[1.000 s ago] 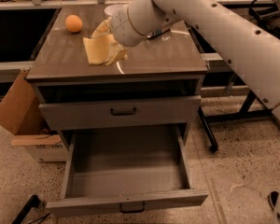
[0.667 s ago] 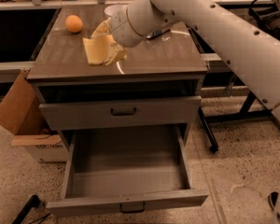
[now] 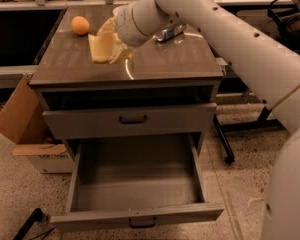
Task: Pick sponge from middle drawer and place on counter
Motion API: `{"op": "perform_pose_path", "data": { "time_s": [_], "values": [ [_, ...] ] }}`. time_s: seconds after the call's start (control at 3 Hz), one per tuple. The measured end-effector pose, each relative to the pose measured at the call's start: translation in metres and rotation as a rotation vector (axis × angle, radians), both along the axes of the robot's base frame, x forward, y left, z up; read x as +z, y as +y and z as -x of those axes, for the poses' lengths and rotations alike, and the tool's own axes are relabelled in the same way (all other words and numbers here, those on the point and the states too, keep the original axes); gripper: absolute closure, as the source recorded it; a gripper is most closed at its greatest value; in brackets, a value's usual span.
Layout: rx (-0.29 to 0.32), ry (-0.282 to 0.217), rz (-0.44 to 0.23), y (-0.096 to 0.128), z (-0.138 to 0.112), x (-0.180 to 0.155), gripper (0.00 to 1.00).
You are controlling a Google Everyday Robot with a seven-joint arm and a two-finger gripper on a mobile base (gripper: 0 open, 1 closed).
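Nearest to me, the middle drawer (image 3: 135, 186) stands pulled out with a bare floor, and a cardboard box (image 3: 15, 114) leans on the speckled floor to its left. Above, almost nothing has changed in the last second. The sponge (image 3: 101, 49) stays over the glossy counter (image 3: 165, 59), toward the back-left corner, and my pincer (image 3: 114, 39) remains directly at it. It is clamped. I judge the placing nearly done. An orange (image 3: 80, 25) sits at the back-left corner.

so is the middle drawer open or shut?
Open: the drawer is pulled out, with its floor bare. The sponge is up over the counter by the gripper.
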State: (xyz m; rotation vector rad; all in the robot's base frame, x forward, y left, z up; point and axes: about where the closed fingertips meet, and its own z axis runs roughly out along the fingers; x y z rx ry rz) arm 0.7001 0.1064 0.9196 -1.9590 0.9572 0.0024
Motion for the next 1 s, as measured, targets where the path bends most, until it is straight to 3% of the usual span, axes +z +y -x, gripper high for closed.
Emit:
{"op": "perform_pose_path", "data": {
  "time_s": [0.67,1.0],
  "values": [
    [-0.097,0.032,-0.058,0.005,-0.066,0.01,1.0],
    [-0.136,0.069,-0.071,0.012,-0.085,0.006,0.81]
  ]
}}
